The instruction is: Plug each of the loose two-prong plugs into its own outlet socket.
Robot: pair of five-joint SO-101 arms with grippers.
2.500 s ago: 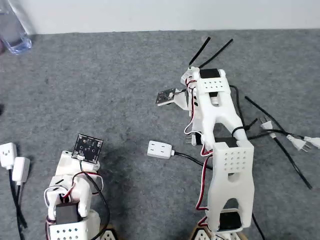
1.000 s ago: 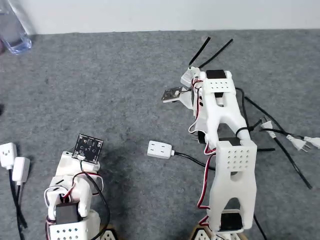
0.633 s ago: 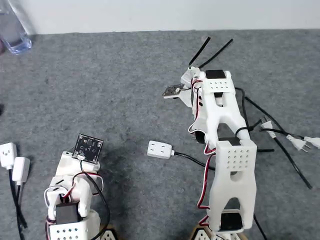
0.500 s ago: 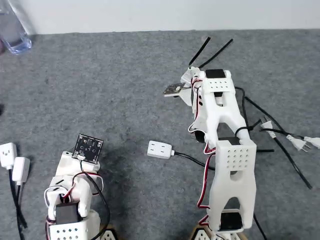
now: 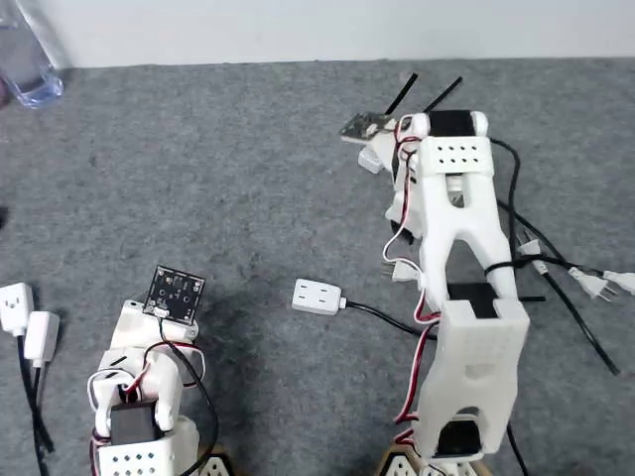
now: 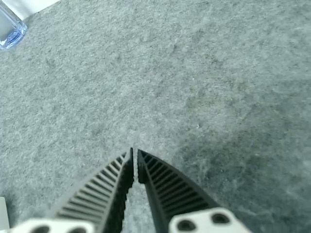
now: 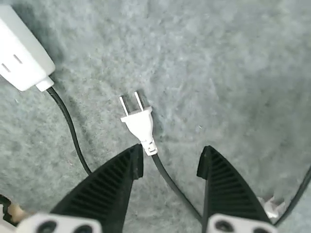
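1. Worktop (image 5: 198, 178): grey, carpet-like, carrying all items below.
2. Left hand (image 6: 135, 155): ribbed fingers (image 6: 109, 179) drawn to a narrow slit, nothing between them, poised over bare worktop. Its arm (image 5: 149, 397) sits at the lower left of the high view.
3. Right hand (image 7: 172, 155): fingers (image 7: 116, 179) partly open, holding nothing, poised above the plug. Its arm (image 5: 461, 288) runs up the right half of the high view.
4. Plug (image 7: 138, 121): white, two prongs, lying flat on the worktop with the prongs pointing away from the right hand. Its black cable (image 7: 170, 182) passes between the parted fingers, and its strain relief lies just beside one fingertip. In the high view it lies right of centre, beside the right arm.
5. Outlet socket (image 5: 317, 297): white, at the centre of the high view, apart from the plug; nothing is plugged in. Its black lead (image 5: 382, 315) runs toward the right arm.
6. Far-right plug (image 5: 595, 286) and inner right plug (image 5: 529, 248): white, loose, on black cables at the right edge.
7. White socket block (image 5: 14, 305): left edge, with a second white block (image 5: 42, 335) just beside it; type of the second unclear.
8. Clear container (image 5: 25, 74): upper left corner.
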